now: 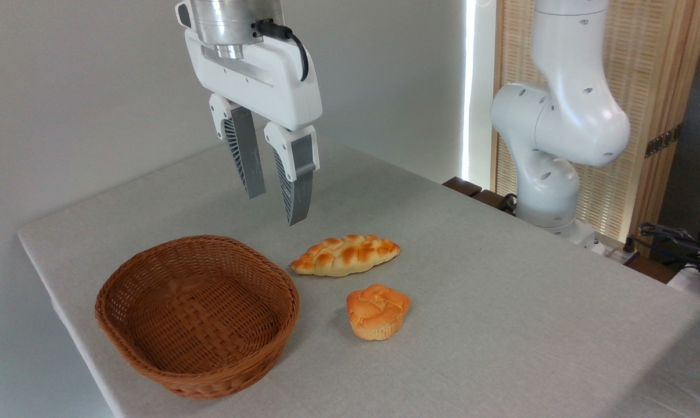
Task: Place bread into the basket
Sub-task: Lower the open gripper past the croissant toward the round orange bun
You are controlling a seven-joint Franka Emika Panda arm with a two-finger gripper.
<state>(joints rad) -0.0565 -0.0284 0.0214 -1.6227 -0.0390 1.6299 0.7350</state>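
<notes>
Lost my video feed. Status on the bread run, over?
Gripper open, empty, high over the table. Bun untouched beside the basket; basket empty. Braided loaf nearby, path clear.

A lab: robot arm (564, 116) bolted beside a cloth-covered table (501, 325)

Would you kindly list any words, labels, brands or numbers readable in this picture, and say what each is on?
None: no readable text shows anywhere.
The gripper and arm are plain white, with no legible marking.
The basket, bun, loaf and tablecloth carry no print.
</notes>
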